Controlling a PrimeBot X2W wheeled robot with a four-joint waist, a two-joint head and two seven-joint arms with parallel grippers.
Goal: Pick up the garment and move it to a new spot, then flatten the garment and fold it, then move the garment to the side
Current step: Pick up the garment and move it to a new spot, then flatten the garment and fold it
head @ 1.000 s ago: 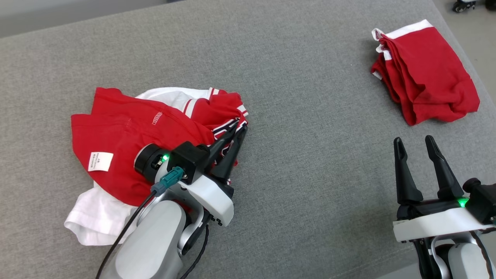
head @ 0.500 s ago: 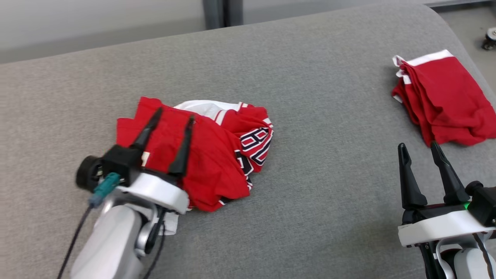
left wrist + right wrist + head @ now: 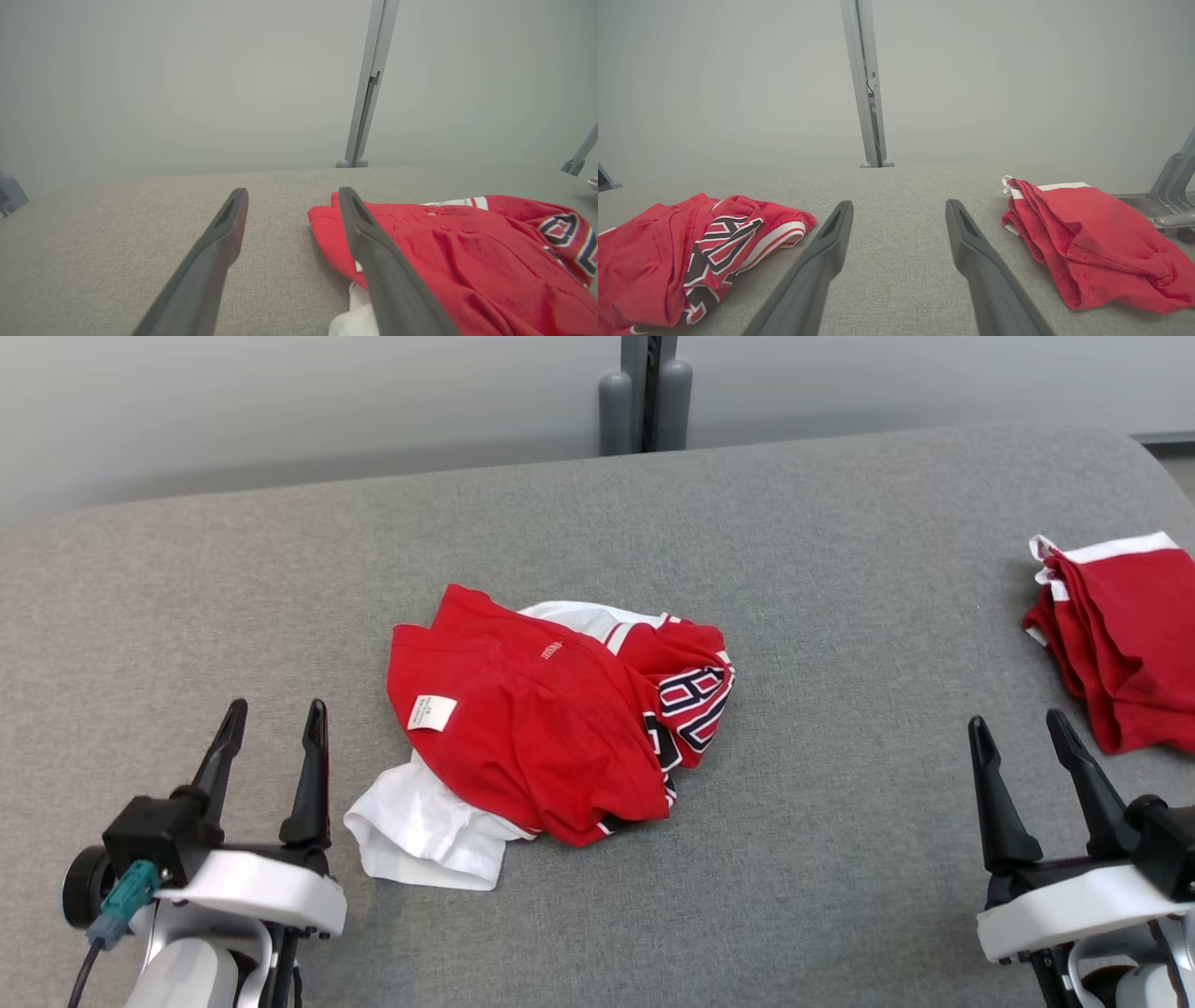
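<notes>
Surface point(image 3: 840, 709) of grey cloth bearing the crumpled garment point(image 3: 523, 747) at frame centre, apparently placed but not yet flattened, folded or set aside; left gripper point(image 3: 277, 707) lower left, right gripper point(image 3: 1016, 719) lower right, both spread, empty.

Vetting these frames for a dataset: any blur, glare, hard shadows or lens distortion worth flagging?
Head view: sharp, even light, no glare; the crumpled garment throws only a faint shadow. Left wrist view: wall post leans, wide-angle distortion. Right wrist view: folded garment crisp, soft shadow beneath.
</notes>
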